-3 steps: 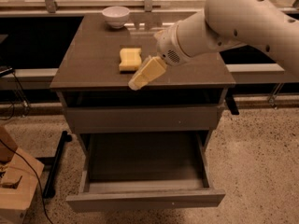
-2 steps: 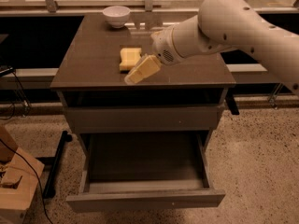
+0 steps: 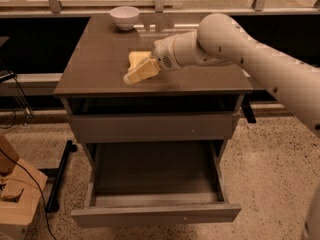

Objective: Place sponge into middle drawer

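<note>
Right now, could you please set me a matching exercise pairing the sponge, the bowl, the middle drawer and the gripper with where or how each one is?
1 sponge
2 white bowl
3 middle drawer
4 gripper

A pulled open
B at the back edge of the cabinet top
C at the end of the arm, low over the top
D lying mid-top, pale yellow

Pairs: 1-D; 2-B; 3-A; 4-C

Outstretched arm (image 3: 227, 41), tool (image 3: 133, 77) tilted downward.
</note>
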`<control>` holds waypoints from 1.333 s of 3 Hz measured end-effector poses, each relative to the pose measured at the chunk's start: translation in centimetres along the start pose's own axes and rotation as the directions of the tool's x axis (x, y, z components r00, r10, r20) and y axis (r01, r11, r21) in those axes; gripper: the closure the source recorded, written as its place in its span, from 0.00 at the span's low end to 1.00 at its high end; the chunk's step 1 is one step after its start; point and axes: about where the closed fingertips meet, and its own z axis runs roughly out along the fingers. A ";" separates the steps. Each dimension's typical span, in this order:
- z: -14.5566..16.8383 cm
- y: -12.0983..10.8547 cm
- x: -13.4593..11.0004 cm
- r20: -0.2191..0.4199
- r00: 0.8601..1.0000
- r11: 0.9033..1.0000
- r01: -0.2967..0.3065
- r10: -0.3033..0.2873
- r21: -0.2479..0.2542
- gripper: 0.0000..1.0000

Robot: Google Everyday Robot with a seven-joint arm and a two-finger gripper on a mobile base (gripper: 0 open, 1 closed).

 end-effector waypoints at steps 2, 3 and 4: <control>5.3 -2.9 2.2 0.028 0.995 0.994 -0.095 0.096 -0.050 0.00; 6.2 -3.2 2.4 0.027 0.993 0.992 -0.117 0.118 -0.041 0.18; 5.0 -2.9 1.7 0.038 0.995 0.996 -0.092 0.093 -0.023 0.43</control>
